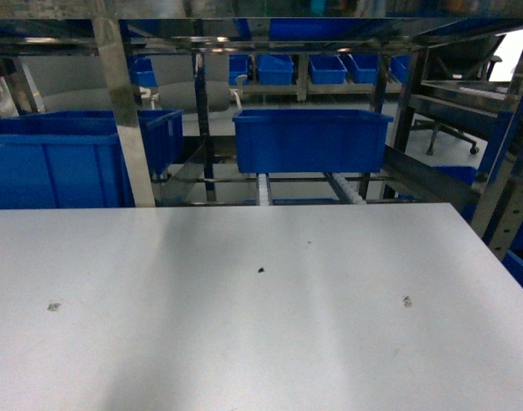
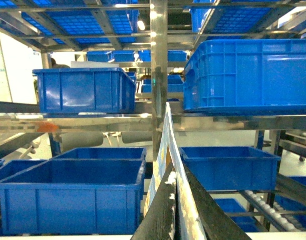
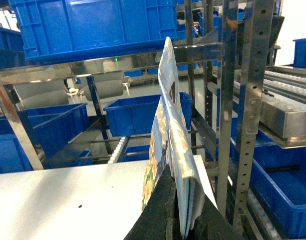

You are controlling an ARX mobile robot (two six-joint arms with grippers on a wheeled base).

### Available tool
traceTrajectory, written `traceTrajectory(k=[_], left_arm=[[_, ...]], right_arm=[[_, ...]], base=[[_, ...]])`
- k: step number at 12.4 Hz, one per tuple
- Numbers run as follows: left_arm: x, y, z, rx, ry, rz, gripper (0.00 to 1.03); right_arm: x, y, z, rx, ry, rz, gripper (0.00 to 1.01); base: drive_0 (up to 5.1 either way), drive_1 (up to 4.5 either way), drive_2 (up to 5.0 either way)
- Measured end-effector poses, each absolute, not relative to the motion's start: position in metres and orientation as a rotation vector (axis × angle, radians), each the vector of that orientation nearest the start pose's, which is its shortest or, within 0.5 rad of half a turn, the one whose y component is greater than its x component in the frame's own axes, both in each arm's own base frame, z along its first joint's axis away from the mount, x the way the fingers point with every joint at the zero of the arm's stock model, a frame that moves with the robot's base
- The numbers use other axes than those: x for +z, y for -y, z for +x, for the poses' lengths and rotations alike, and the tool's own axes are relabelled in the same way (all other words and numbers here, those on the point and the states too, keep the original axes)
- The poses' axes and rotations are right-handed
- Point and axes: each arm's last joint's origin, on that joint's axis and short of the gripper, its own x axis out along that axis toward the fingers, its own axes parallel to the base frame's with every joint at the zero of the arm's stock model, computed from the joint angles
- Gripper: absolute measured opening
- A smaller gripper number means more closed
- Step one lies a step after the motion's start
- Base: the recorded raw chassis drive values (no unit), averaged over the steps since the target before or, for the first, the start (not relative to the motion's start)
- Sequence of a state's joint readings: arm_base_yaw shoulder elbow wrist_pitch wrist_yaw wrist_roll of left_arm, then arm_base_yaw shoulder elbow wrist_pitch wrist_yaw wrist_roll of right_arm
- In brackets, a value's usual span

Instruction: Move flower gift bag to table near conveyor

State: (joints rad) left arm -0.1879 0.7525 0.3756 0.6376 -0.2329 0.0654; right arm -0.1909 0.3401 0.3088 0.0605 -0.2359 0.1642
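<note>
Pinching flat gift bag (image 3: 169,145) upright, right gripper (image 3: 180,220)

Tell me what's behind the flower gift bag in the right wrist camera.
Behind the flower gift bag stand the steel rack's uprights and blue bins on the conveyor, with another bin overhead. The bag covers part of the middle bin, and the right tool hides the bag's lower edge.

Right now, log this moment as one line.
left tool: shut on bag edge | right tool: shut on flower gift bag | table: bag not down
</note>
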Motion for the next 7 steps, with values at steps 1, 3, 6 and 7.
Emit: traceTrajectory(k=[1, 3, 6, 7], left_arm=[[0.2741, 0.0253, 0.1682, 0.052, 0.252, 0.011, 0.02], [0.2741, 0.0253, 0.1682, 0.052, 0.252, 0.011, 0.02], [0.2742, 0.0253, 0.1682, 0.052, 0.253, 0.011, 0.02], [0.2741, 0.0253, 0.1682, 0.052, 0.252, 0.011, 0.02]], right_arm=[[0.2466, 0.0149, 0.113, 0.047, 0.024, 0.159, 0.02], [0.2465, 0.015, 0.1131, 0.047, 0.023, 0.159, 0.02], [0.2467, 0.0149, 0.1129, 0.047, 0.026, 0.158, 0.02], [0.2465, 0.015, 0.1131, 0.048, 0.023, 0.158, 0.02]], base=[[-4.9, 2.52, 2.5], [-5.0, 2.44, 2.4], [-5.0, 2.47, 2.5], [-5.0, 2.47, 2.5]])
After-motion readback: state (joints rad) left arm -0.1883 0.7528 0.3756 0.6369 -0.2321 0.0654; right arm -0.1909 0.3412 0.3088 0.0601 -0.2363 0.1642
